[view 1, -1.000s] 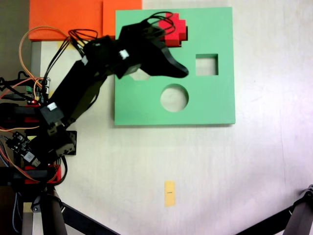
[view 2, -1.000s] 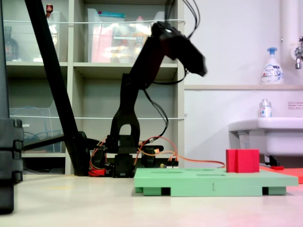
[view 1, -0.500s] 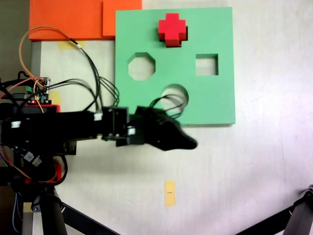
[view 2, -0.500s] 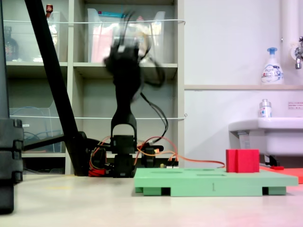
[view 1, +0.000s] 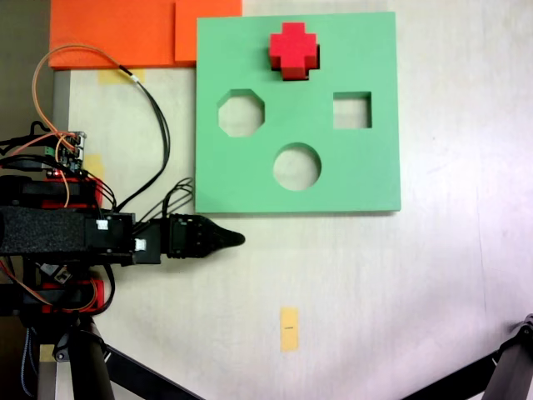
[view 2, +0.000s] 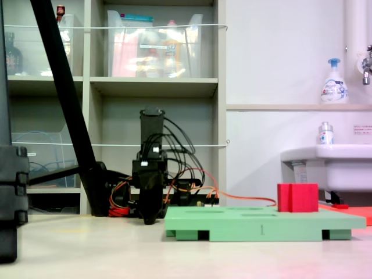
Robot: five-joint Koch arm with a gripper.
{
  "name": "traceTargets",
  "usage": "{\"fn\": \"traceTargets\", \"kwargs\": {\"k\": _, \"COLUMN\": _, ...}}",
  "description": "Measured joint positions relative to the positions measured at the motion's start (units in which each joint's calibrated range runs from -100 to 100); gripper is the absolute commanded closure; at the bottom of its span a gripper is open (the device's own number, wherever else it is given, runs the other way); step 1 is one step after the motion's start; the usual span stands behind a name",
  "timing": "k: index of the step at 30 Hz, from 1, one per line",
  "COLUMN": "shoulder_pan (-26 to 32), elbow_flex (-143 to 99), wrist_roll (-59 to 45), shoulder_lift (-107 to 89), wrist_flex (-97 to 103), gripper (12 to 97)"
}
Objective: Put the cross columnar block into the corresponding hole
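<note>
Even, diffuse indoor light falls across both fixed views, with no hard shadows. From above, the pale table [view 1: 433,275] reads bright and slightly washed out, while the green foam board [view 1: 366,175] casts only a thin dark edge along its 6 o'clock side. The red block [view 1: 293,50] shows a narrow shadow at its lower edge. Focus is soft throughout; fine cable detail at 9 o'clock smears. In the low side view, the white wall [view 2: 279,52] toward 2 o'clock is brightest, the shelving [view 2: 151,87] dimmer, and a dark, unfocused shape [view 2: 11,192] stands at 9 o'clock. A faint pink cast tints the floor at 5 o'clock.
</note>
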Motion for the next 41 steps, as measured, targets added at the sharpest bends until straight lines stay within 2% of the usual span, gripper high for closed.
{"fn": "traceTargets", "kwargs": {"k": 6, "shoulder_pan": 0.0, "elbow_flex": -1.7, "wrist_roll": -1.1, "shoulder_lift": 0.0, "wrist_flex": -0.5, "gripper": 57.1}}
{"fn": "traceTargets", "kwargs": {"k": 10, "shoulder_pan": -0.1, "elbow_flex": -1.6, "wrist_roll": -1.2, "shoulder_lift": -0.1, "wrist_flex": -3.2, "gripper": 62.5}}
{"fn": "traceTargets", "kwargs": {"k": 14, "shoulder_pan": -0.1, "elbow_flex": -1.6, "wrist_roll": -1.1, "shoulder_lift": -0.1, "wrist_flex": -3.2, "gripper": 59.5}}
{"fn": "traceTargets", "kwargs": {"k": 41, "shoulder_pan": -0.1, "elbow_flex": -1.6, "wrist_roll": -1.2, "shoulder_lift": -0.1, "wrist_flex": -3.2, "gripper": 59.5}}
